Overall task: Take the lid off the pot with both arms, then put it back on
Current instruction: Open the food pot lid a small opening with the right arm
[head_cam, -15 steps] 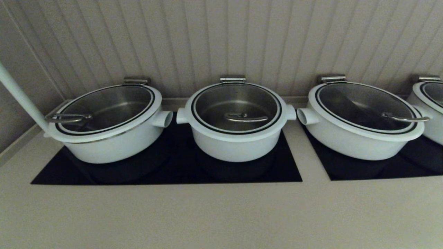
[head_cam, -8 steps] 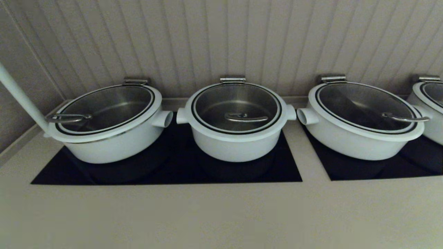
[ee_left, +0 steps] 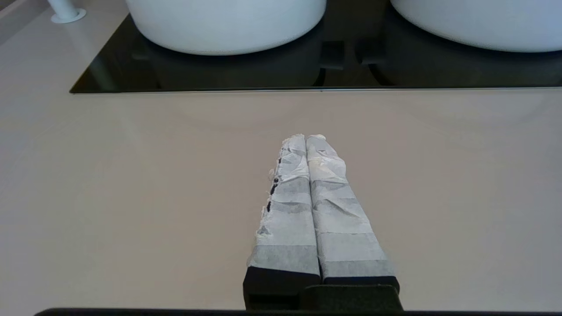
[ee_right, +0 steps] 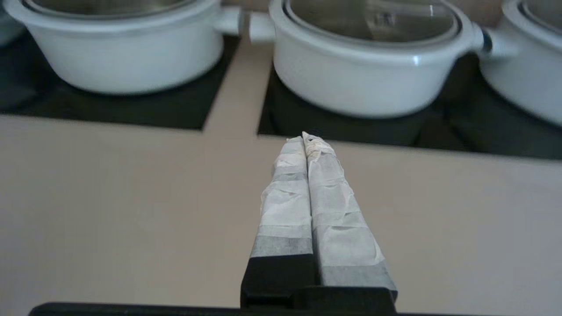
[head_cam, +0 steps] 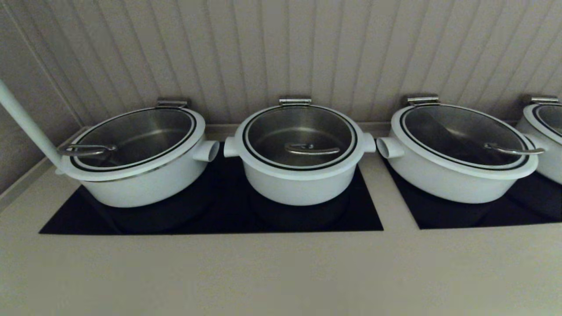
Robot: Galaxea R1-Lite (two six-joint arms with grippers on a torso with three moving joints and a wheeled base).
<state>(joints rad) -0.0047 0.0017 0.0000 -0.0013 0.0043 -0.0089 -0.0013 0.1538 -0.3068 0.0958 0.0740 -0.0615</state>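
Observation:
The pot (head_cam: 298, 184) stands in the middle of the row on the left black hob (head_cam: 210, 219). The lid (head_cam: 300, 127) sits closed on it, with its curved steel handle (head_cam: 311, 150) at the centre. Neither arm shows in the head view. My left gripper (ee_left: 306, 137) is shut and empty, low over the beige counter in front of the hob; the pot's base (ee_left: 478, 22) is ahead of it to one side. My right gripper (ee_right: 303, 137) is shut and empty over the counter near the right hob's front edge; the pot (ee_right: 123, 52) shows there too.
A wider white pot (head_cam: 140, 175) with a glass lid stands left of the pot. Another wide pot (head_cam: 456, 175) stands right of it on a second hob, and a further one (head_cam: 544, 140) at the far right. A white post (head_cam: 26, 123) rises at the left. Panelled wall behind.

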